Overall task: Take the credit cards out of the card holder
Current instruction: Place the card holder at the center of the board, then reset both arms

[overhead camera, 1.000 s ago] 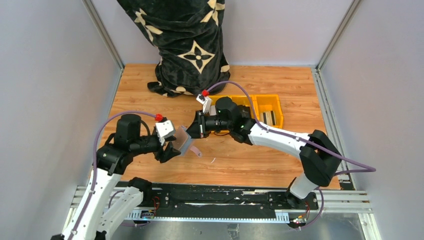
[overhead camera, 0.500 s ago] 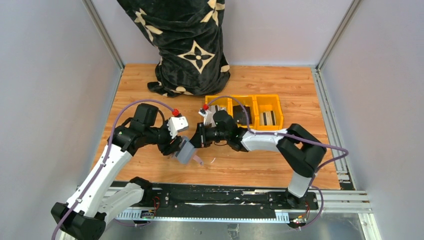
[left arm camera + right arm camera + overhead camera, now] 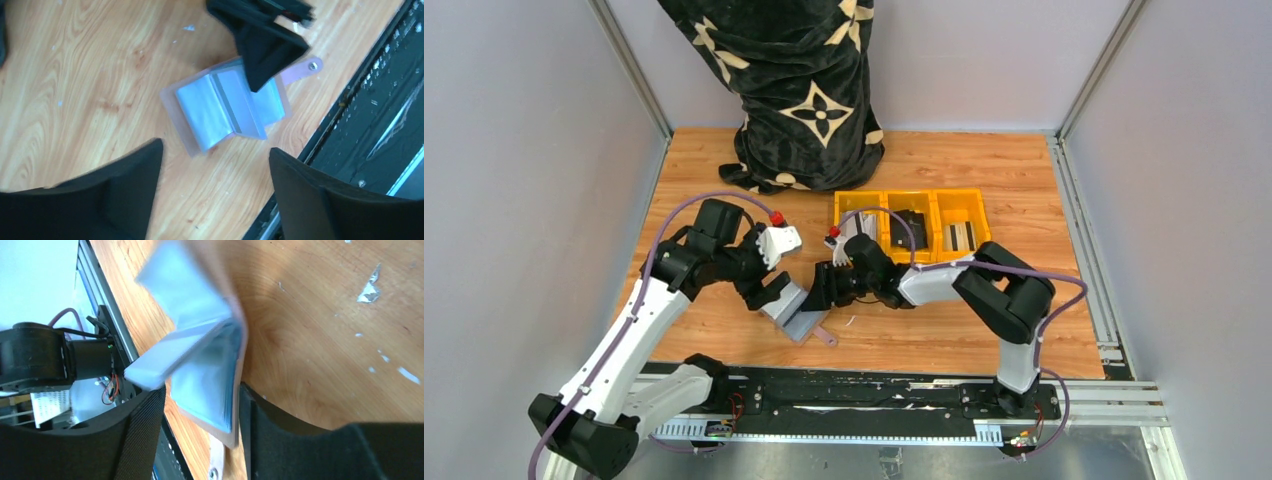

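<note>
Pinkish-brown soft folding card holder lay splayed on the wooden counter, left tool wide open and empty, right tool parted astride its floppy leaves; thin slick pale-blue cards probably wanted an exposed-edge pinch.

No readable text, numbers or brand names in any view. Nearest thing to a sign is the tan four-petal flower and star motifs on the black plush cloth, behind the yellow three-compartment plastic bin. The tan folding card holder, in front of that bin, has pale blue sleeves with no legible print.
</note>
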Action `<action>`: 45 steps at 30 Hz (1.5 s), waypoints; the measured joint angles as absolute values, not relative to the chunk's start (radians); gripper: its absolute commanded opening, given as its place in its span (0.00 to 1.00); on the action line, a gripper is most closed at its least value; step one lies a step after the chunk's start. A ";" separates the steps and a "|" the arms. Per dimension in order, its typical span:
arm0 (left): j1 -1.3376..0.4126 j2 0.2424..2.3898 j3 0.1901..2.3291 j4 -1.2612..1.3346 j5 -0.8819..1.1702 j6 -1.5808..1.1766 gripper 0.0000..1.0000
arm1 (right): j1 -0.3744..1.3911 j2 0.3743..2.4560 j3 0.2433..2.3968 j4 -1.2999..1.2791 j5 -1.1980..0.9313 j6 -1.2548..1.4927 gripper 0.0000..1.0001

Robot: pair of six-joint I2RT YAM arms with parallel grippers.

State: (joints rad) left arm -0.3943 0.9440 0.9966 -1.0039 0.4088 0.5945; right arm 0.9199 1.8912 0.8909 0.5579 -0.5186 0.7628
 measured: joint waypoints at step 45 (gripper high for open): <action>0.058 1.274 0.359 0.532 0.182 0.024 1.00 | 0.025 0.958 0.268 0.403 0.716 0.251 0.94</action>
